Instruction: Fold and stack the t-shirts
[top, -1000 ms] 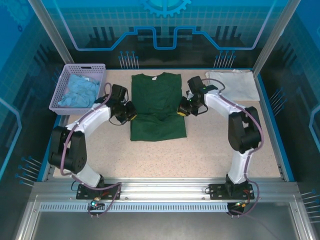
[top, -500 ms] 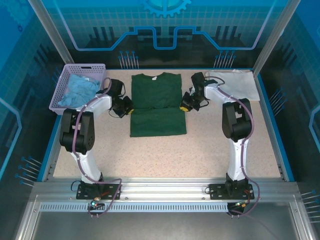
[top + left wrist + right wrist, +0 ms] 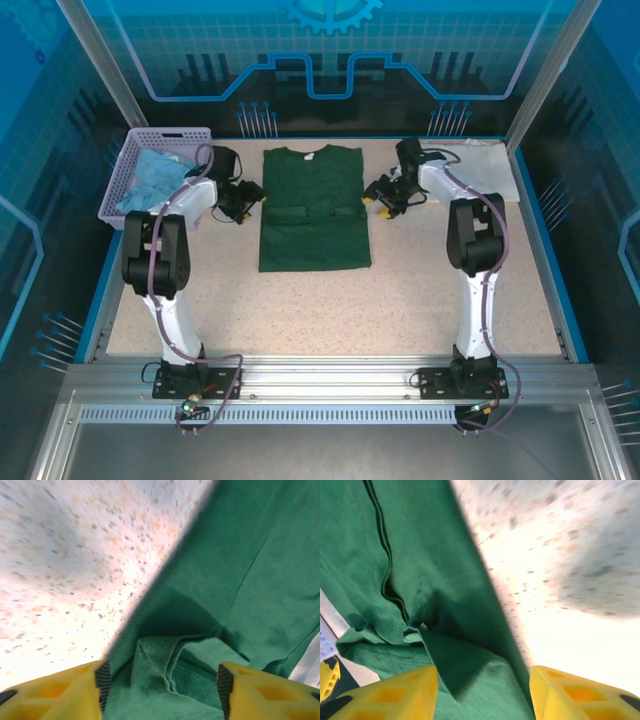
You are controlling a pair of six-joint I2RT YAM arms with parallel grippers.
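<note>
Shows the dark green t-shirt (image 3: 313, 215) lying flat at the middle of the table (image 3: 300, 310), collar to the far side and both sleeves turned inward, with the white t-shirt (image 3: 470, 165) flat at the far right corner and a purple basket (image 3: 170, 133) of blue cloth (image 3: 160, 180) at the far left. Finds the left gripper (image 3: 250, 197) low at the green shirt's left edge, jaws apart, rumpled green cloth lying loose between the yellow fingers (image 3: 55, 695), clamped on nothing. Puts the right gripper (image 3: 378, 197) likewise at the right edge, jaws spread above the hem, gripping nothing.
</note>
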